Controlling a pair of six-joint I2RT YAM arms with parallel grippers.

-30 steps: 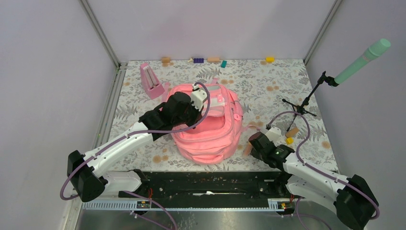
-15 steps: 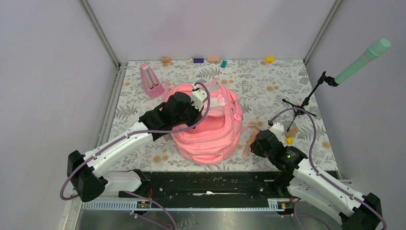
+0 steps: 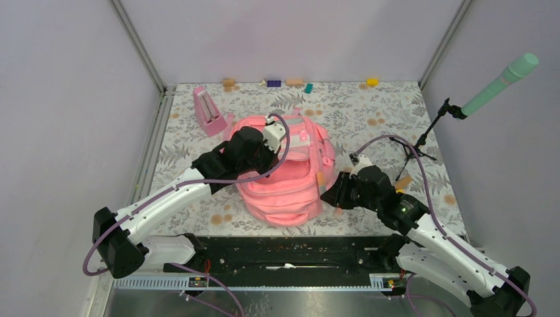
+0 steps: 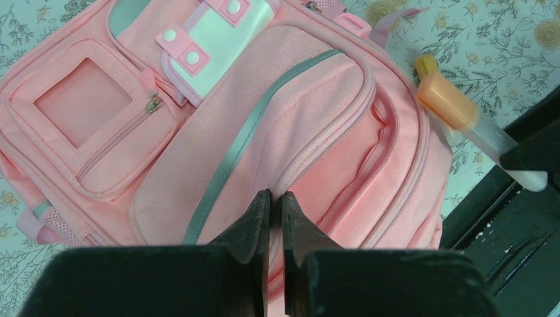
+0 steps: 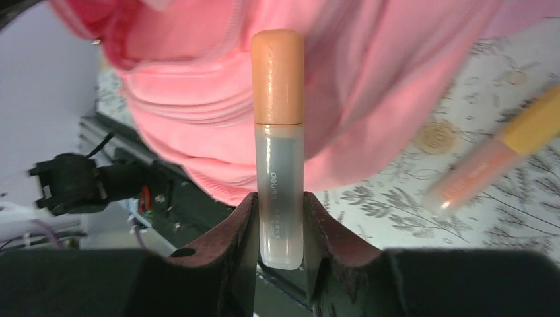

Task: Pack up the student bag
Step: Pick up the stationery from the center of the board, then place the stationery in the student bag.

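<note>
The student bag (image 3: pixel 290 188), a large pink backpack, lies flat in the middle of the table; it also shows in the left wrist view (image 4: pixel 264 99) and the right wrist view (image 5: pixel 211 99). My left gripper (image 4: pixel 275 198) is shut on a fold of the bag's fabric beside a zip seam. My right gripper (image 5: pixel 279 211) is shut on a translucent tube with an orange cap (image 5: pixel 278 132). It holds the tube (image 3: pixel 321 181) at the bag's right edge, cap towards the bag. The tube also shows in the left wrist view (image 4: pixel 455 109).
A second tube with a yellow cap (image 5: pixel 502 155) lies on the table right of the bag. A small pink triangular stand (image 3: pixel 208 112) is at the back left. A microphone stand (image 3: pixel 422 142) with a green microphone (image 3: pixel 502 82) is at the right. Small blocks (image 3: pixel 290 82) line the back edge.
My right arm has lifted and swung left, carrying the orange-capped tube from the table right of the bag to the bag's right edge. The left arm has not moved.
</note>
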